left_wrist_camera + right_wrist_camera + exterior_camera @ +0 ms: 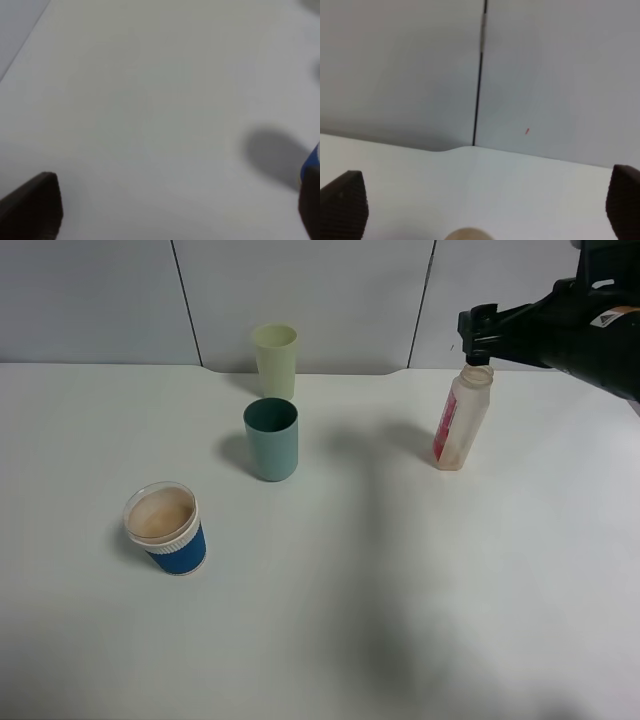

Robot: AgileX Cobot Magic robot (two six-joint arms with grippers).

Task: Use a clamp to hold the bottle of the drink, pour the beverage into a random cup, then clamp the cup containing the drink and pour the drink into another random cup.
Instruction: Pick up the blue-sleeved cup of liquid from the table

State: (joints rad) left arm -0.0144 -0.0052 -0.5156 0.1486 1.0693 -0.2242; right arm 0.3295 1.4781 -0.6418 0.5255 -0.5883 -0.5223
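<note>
The right tool point(478, 340) hangs released, jaws wide, just above the neck of the bottle point(460, 425), which stands upright on the desk point(400, 590), well right of the teal tumbler point(271, 440). The left tool point(172, 205) is also released and holds nothing. The blue-and-white cup point(170, 535), front-left of the teal tumbler, seems to hold tan drink. The bottle looks nearly drained. The teal tumbler shows no drink, and the inside of the pale yellow-green tumbler point(275, 360) behind it cannot be seen. The cup is probably next: grip it mid-body, keep it level, and tip it slowly.

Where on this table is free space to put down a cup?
Free: the table front, right of the blue-and-white cup; also the strip between the teal tumbler and the bottle. Crowded: the pale yellow-green tumbler close behind the teal one, and the bottle under the right tool.
</note>
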